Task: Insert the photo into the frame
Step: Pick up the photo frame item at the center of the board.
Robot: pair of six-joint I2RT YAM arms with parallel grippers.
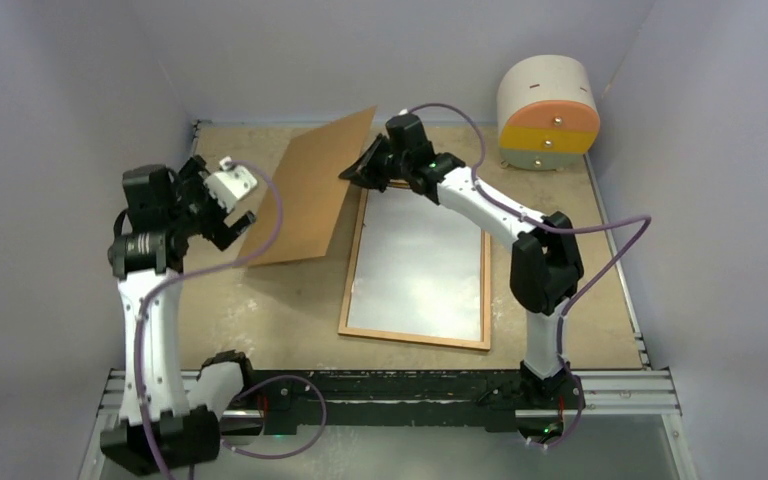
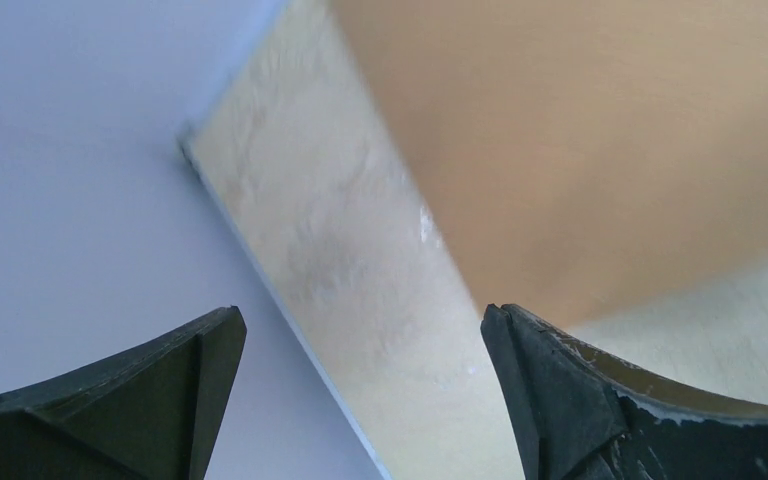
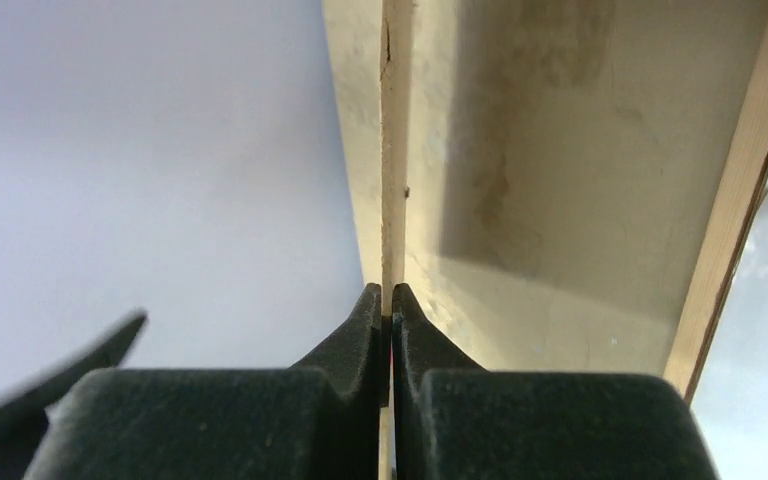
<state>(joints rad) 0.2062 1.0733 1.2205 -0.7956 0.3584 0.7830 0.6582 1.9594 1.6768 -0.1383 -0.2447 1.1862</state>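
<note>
The frame (image 1: pixel 488 290), thin orange-brown wood, lies flat mid-table. A pale glossy sheet (image 1: pixel 420 265) fills it and looks like the photo, though glare hides its picture. The plain brown backing board (image 1: pixel 305 195) stands tilted left of the frame, its far corner raised. My right gripper (image 1: pixel 360 170) is shut on the middle of the board's right edge. In the right wrist view the jaws (image 3: pixel 388 290) pinch the board's thin edge (image 3: pixel 394 150), with the frame's rail (image 3: pixel 735 200) to the right. My left gripper (image 1: pixel 240 205) hangs open beside the board's left edge, holding nothing. Its view shows the open gripper (image 2: pixel 363 330) and the board (image 2: pixel 580 150).
A round drawer cabinet (image 1: pixel 548 110) with orange, yellow and grey drawers stands at the back right corner. Pale walls close in the beige table (image 1: pixel 260 310) on the left, back and right. The arms' mounting rail (image 1: pixel 410 385) runs along the near edge.
</note>
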